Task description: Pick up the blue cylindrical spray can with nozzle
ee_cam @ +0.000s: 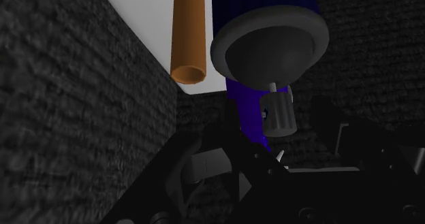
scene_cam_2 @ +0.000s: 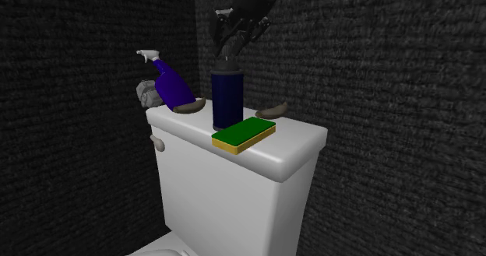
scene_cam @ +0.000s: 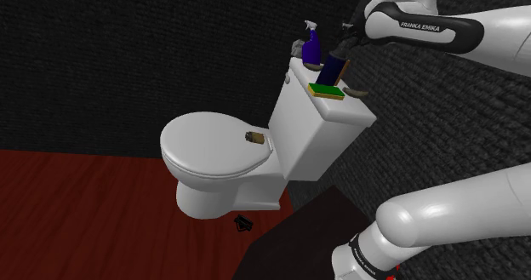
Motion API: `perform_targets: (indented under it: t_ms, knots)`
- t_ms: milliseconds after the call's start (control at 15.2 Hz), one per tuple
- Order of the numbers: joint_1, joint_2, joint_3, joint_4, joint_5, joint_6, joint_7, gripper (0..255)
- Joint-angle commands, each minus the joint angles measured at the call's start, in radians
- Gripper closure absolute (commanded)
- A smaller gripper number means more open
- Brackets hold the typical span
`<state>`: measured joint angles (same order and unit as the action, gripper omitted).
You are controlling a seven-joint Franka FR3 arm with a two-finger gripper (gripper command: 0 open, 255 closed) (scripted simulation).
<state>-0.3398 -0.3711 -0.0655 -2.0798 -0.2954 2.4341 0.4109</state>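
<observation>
Spray can (scene_cam_2: pixel 227 99) on toilet tank (scene_cam_2: pixel 234 200); sponge (scene_cam_2: pixel 244 135) just beside; trigger bottle (scene_cam_2: pixel 171 87) near.

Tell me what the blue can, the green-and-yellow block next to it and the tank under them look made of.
Blue can: smooth, dark, faintly glossy body with a grey domed top, probably painted metal, unconfirmed. Block: matte green layer over yellow, likely a foam scouring sponge. Tank: plain white with soft highlights, ceramic-looking.

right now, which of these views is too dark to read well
Shoulder view: white toilet tank bright against dark walls. Second exterior view: dim, the black gripper nearly merges with the wall above the dark blue spray can. Wrist view: the can's grey cap catches light, below it is murky.
</observation>
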Motion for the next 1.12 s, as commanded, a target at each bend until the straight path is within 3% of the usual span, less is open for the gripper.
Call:
perform_targets:
  t_ms: [0,1056]
  knots:
    - [0.001,0.001,0.000,0.013,0.003,-0.013,-0.003,255]
    - [0.016,0.041,0.000,0.240,0.041,-0.197,-0.054,255]
